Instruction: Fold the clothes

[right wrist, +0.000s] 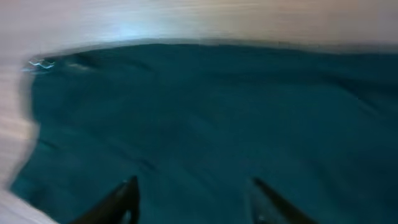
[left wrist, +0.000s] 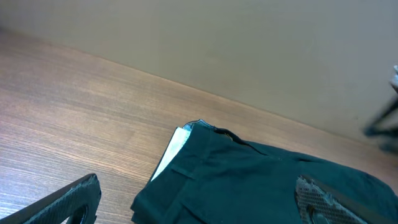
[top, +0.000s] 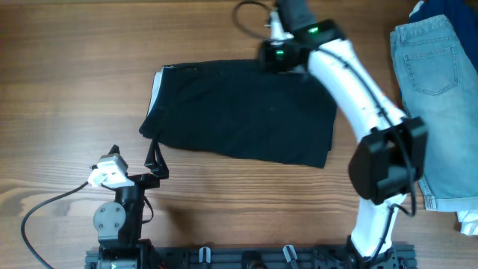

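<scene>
The black shorts [top: 243, 112] lie flat in the middle of the table, with a thin white edge strip [top: 156, 91] at their left end. They also show in the left wrist view [left wrist: 261, 186] and fill the right wrist view [right wrist: 205, 118]. My left gripper [top: 155, 161] is open and empty, just off the shorts' near left corner. My right gripper [right wrist: 193, 193] is open above the shorts near their far edge; in the overhead view its wrist [top: 280, 54] hides the fingers. Light-blue denim shorts [top: 437, 97] lie at the right.
A dark blue garment [top: 441, 11] pokes out behind the denim shorts at the far right corner. A black cable [top: 250, 15] loops in the air behind the right wrist. The right arm [top: 358, 97] stretches across the shorts' right end.
</scene>
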You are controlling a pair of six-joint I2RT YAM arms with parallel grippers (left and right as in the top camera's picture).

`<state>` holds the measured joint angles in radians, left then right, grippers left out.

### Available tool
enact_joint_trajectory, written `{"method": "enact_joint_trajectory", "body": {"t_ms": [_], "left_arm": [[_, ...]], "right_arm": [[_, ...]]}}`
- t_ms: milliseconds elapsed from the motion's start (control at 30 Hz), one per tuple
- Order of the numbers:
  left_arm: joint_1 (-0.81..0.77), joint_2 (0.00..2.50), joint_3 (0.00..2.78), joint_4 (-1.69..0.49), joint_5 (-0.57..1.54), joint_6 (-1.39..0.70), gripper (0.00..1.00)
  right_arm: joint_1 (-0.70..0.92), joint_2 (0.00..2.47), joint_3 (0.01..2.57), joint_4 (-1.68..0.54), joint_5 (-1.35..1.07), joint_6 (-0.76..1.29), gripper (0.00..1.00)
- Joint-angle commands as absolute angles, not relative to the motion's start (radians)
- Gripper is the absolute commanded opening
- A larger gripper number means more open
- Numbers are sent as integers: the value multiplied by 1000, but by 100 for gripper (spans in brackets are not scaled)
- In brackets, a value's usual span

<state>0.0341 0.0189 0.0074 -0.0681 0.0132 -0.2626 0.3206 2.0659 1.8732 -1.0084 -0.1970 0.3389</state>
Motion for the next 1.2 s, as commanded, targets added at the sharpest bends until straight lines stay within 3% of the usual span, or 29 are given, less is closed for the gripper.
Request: {"method": "enact_joint_trajectory", "body": {"t_ms": [0, 67, 233, 633, 900, 1167], "left_arm": [[28, 14, 6, -76, 26, -239, 100], [28, 14, 6, -76, 25, -239, 100], [28, 14, 6, -76, 25, -239, 100], [28, 14, 6, -76, 25, -239, 100], [28, 14, 6, -76, 25, -239, 100], [28, 14, 6, -76, 25, -239, 100]], "right_arm": [[224, 2038, 1887, -1143, -139, 295, 66], [167, 2038, 1886, -1225, -86, 286, 77], [49, 2038, 1857, -1217, -51, 192, 84], [-79, 2046, 1641, -926, -232, 160, 71], [-76, 2116, 1581, -785, -279, 247, 68], [-76, 2170, 1575, -785, -267, 262, 68]]}}
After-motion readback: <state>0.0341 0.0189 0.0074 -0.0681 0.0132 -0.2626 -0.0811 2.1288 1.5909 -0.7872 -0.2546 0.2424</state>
